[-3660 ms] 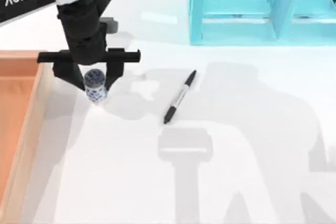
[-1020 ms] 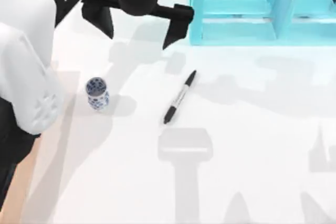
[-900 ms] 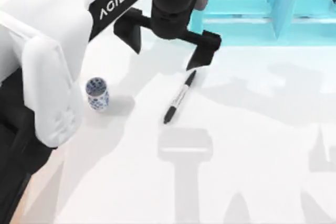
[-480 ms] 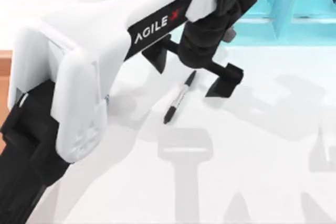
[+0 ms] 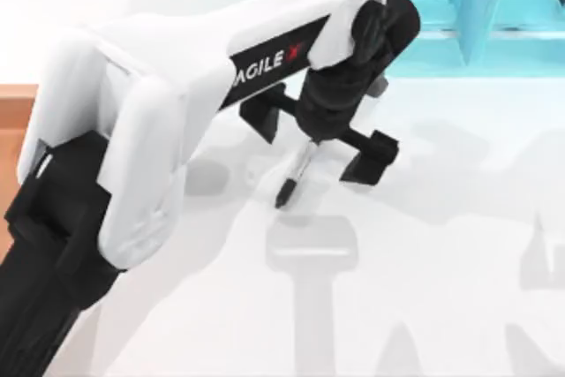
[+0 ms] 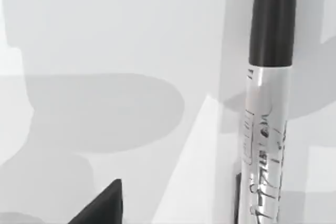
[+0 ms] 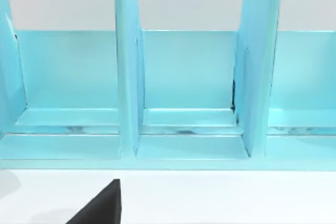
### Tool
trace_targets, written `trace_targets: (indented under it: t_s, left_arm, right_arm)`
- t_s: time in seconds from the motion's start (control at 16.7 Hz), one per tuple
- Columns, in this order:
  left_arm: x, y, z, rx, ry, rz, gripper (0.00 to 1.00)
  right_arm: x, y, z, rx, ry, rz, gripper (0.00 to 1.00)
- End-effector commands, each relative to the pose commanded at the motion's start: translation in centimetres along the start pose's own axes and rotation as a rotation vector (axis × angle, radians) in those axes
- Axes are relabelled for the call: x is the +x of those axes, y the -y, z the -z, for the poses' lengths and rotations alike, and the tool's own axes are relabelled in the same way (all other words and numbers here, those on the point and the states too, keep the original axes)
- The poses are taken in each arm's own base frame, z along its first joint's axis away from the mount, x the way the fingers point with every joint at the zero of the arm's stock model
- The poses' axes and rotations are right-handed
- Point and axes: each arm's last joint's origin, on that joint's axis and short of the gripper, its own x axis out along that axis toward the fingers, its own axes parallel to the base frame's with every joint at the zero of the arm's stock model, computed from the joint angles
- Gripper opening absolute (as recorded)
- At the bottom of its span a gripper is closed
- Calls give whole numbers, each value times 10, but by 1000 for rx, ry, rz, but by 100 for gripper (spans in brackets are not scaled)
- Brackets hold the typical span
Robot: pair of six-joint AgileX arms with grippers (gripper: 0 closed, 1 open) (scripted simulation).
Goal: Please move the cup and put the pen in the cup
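— Where is your left arm sitting right now?

— I'm reaching it from the left side of the desk [image 5: 424, 306] diagonally toward the middle, with the white forearm stretching across and the black wrist pointing down. My left pincer [image 5: 320, 145] is hanging directly over the pen [image 5: 291, 181], fingers spread wide apart, one black finger [image 5: 369, 158] on each side of the barrel and not touching it.

— And the pen itself?

— It's lying flat on the desk, slanted, its lower end poking out from under the wrist. In the left wrist view I'm seeing its black end and grey printed barrel [image 6: 265, 145] close up.

— The cup?

— My arm is hiding that spot, so I cannot tell.

— The right arm?

— It's facing the turquoise shelf unit [image 7: 184, 77]; whether its fingers are apart I cannot tell.
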Motion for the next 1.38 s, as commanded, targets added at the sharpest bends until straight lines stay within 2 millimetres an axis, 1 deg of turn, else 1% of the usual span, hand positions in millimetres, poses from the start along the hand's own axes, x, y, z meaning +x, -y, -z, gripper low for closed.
trace_targets:
  t_s: [0.12,0.24,0.3,0.54,1.32,1.38]
  left_arm:
    - [24,0,1,0,2,0,100]
    - [41,0,3,0,0,0,100]
    - [45,0,3,0,-1,0,100]
    - [46,-1,4,0,-2,0,100]
    - [46,-1,4,0,-2,0,2]
    - [46,-1,4,0,-2,0,0]
  right_arm:
    - [0,0,0,0,0,0,100]
    - [0,0,0,0,0,0,100]
    - [0,0,0,0,0,0,100]
    - [0,0,0,0,0,0,100]
    - [0,0,0,0,0,0,100]
    - [0,0,0,0,0,0,100]
